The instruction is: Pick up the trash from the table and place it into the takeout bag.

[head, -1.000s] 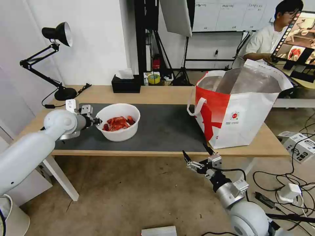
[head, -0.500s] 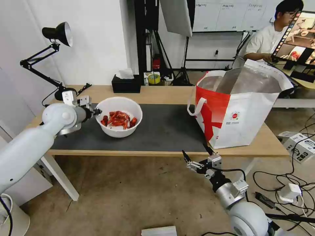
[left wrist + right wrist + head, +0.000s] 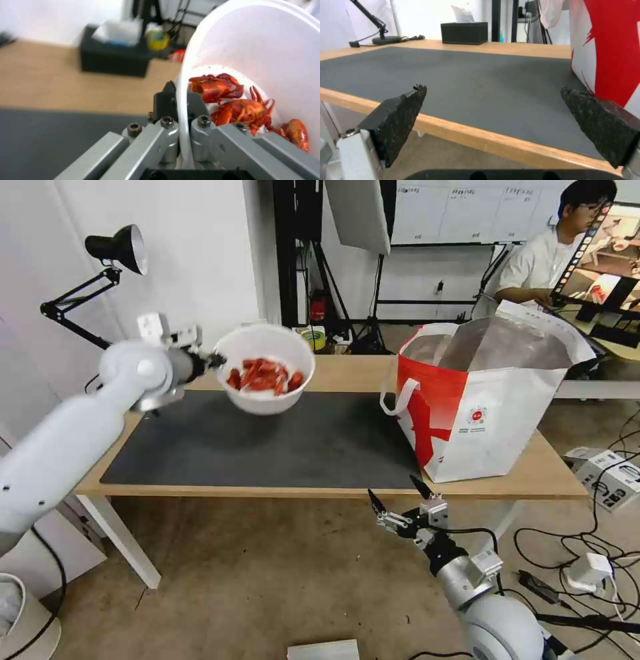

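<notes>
Red crayfish shells (image 3: 265, 375) in white bowl (image 3: 267, 403)

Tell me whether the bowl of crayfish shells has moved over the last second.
Yes. The white bowl, pinched at its rim by the left gripper, has risen off the dark mat and shifted toward the takeout bag.

Left gripper (image 3: 217, 359) raised, arm outstretched, fingers (image 3: 166, 100) pinched tight together. Right gripper (image 3: 399, 499) low, idle, fingers (image 3: 398, 110) spread wide.
</notes>
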### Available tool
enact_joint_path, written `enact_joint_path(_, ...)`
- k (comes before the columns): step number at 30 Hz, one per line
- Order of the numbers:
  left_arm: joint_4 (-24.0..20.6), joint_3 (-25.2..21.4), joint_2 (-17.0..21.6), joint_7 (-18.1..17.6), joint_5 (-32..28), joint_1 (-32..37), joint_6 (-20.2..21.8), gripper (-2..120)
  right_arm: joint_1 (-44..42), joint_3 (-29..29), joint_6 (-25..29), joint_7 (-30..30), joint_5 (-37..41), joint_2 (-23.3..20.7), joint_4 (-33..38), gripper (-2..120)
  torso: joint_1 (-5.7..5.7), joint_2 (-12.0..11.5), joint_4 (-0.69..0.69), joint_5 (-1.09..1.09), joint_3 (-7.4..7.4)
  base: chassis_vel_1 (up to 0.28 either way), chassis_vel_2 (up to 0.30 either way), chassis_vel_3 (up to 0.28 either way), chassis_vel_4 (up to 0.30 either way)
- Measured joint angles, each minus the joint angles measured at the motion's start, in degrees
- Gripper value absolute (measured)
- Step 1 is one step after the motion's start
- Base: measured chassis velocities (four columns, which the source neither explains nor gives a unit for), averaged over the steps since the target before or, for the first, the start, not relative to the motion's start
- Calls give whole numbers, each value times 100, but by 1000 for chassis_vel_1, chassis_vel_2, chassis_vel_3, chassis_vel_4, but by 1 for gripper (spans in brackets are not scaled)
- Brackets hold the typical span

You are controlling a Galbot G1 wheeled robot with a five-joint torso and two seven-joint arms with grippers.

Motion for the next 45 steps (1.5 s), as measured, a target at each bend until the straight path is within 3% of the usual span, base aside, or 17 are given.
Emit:
enact_joint_path(7,104,191,-519,-155,-167,-688,-13,0,-23,-2,-11,14,-13,0,50,100,0,0,-1,1,0,0,0,0,0)
enact_joint_path(9,199,369,-981,-241,-204,-1068,-25,0,-139,63,-12,37,-25,22,121,100,0,0,-2,-1,0,0,0,0,0)
enact_joint_path(13,281,489,-1261,-293,-215,-1271,-44,0,-194,83,-13,43,-38,48,142,100,0,0,-3,1,-1,0,0,0,0)
enact_joint_path(20,798,757,-2025,-340,-218,-1810,-89,0,-237,117,-13,48,-48,81,221,100,0,0,-2,0,-1,0,0,0,0)
enact_joint_path(34,1420,1172,-2720,-412,-198,-2282,-133,0,-254,140,-19,56,-54,80,269,100,0,0,-1,-1,0,0,0,0,0)
enact_joint_path(45,1763,1411,-3324,-732,-207,-2497,-154,0,-294,173,-28,59,-52,53,336,100,0,0,-1,-1,0,0,0,0,0)
